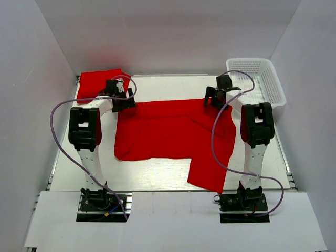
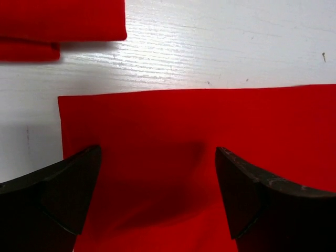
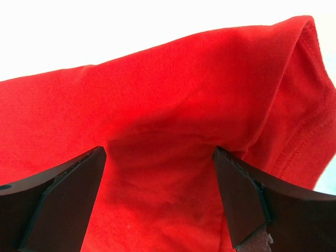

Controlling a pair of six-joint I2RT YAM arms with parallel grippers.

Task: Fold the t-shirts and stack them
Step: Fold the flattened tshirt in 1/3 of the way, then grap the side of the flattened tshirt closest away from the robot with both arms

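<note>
Across the middle of the table [image 1: 157,170], the unfolded t-shirt [image 1: 168,131] lies long axis left to right, its far edge under both arms: left gripper [image 1: 125,103] gaping over the far-left corner, right gripper [image 1: 215,100] gaping over the sleeve end, neither grasping yet.

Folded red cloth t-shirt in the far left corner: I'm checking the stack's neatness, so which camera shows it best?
Top external: it shows nearly the whole folded red cloth t-shirt in the far left corner. Left wrist catches only an edge of it, top left of frame. Right wrist does not show it.
</note>
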